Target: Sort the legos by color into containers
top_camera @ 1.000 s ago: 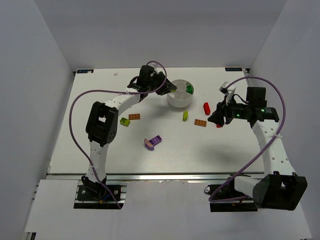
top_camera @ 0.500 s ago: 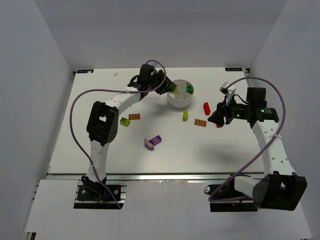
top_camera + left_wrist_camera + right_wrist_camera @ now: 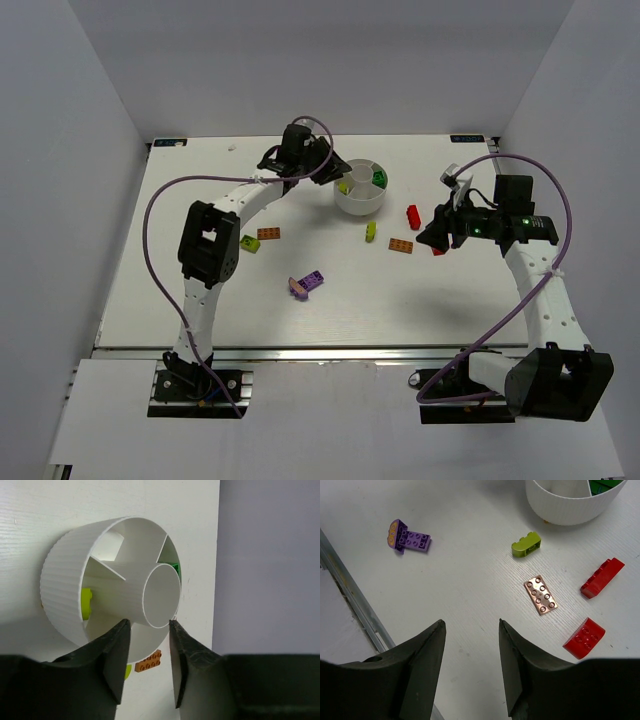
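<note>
The white dish (image 3: pixel 362 198) stands at the table's back centre, split into wedge containers. A yellow-green lego (image 3: pixel 344 187) lies in its left wedge (image 3: pixel 86 603), and a dark green lego (image 3: pixel 379 178) in a right-hand wedge (image 3: pixel 173 567). My left gripper (image 3: pixel 326 170) hangs open just left of the dish (image 3: pixel 60 595), holding nothing (image 3: pixel 148 622). My right gripper (image 3: pixel 432 238) is open and empty above the table (image 3: pixel 470 622), next to a red lego (image 3: pixel 584 638). Loose on the table are another red lego (image 3: pixel 602 577), an orange plate (image 3: pixel 540 594), a yellow-green lego (image 3: pixel 526 544) and a purple piece (image 3: pixel 409 537).
Left of centre lie an orange lego (image 3: pixel 268 233) and a yellow-green one (image 3: pixel 248 242). The purple piece (image 3: pixel 307 283) sits nearer the front. Grey walls close in the table on three sides. A purple cable loops off each arm.
My left gripper has opened and moved a little toward the back of the table; the yellow-green lego now lies in the left wedge. The right arm has not moved.
</note>
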Controlling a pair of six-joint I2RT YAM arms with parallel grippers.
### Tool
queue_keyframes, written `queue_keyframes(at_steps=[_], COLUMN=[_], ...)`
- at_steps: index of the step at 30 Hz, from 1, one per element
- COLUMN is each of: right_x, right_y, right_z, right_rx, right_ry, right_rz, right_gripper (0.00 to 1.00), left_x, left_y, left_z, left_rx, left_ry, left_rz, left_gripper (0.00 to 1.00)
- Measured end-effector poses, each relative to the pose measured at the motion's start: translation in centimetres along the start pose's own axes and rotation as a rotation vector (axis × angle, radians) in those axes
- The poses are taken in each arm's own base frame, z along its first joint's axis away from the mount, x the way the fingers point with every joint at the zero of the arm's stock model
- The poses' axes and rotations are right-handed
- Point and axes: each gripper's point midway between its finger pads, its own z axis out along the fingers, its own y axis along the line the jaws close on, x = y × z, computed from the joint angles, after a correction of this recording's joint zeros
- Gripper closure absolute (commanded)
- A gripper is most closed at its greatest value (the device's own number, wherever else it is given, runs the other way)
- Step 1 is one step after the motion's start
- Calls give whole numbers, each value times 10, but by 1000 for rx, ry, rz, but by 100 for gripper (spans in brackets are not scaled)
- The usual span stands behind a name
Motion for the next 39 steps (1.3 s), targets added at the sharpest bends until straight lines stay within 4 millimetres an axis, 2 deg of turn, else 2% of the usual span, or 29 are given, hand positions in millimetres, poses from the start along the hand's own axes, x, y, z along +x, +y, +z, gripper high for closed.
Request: queue_keyframes(at_steps=[6, 8, 10, 13, 14, 15, 16, 18, 21, 23, 26, 32, 35, 39], right_x=[0, 2, 6, 18, 23, 27, 30, 34, 33, 33, 34, 37, 39, 42], right_y=[0, 0, -3, -5, -5, -3, 0, 8, 14, 15, 11, -22, -33, -44], right_z=[0, 1, 5, 17, 23, 31, 39, 54, 79, 96, 120, 152, 164, 179], right_rx=[-5, -6, -6, 2, 5, 7, 7, 12, 51, 85, 141, 278, 320, 347], right_ry=[1, 6, 25, 93, 122, 157, 187, 240, 304, 338, 372, 389, 390, 389], right_rz=[-11, -9, 12, 62, 79, 93, 101, 126, 170, 199, 267, 403, 445, 480], right_gripper=[46, 49, 50, 46, 45, 41, 38, 36, 33, 32, 32, 32, 32, 32], left_x=[-7, -7, -2, 8, 10, 10, 8, 8, 18, 29, 51, 92, 100, 95], left_y=[2, 8, 11, 18, 21, 22, 21, 27, 39, 52, 82, 131, 139, 135], left_z=[-6, -18, -43, -99, -119, -138, -156, -187, -224, -241, -260, -290, -303, -314], left_rx=[-36, -61, -77, -95, -101, -101, -99, -116, -145, -170, -240, -341, -350, -340], left_ry=[-28, -36, -45, -76, -95, -121, -155, -211, -280, -303, -313, -323, -356, -405], left_rz=[54, 69, 85, 87, 86, 86, 90, 86, 84, 78, 51, -24, -52, -66], left_gripper=[86, 92, 92, 72, 66, 55, 49, 40, 38, 36, 34, 33, 32, 32])
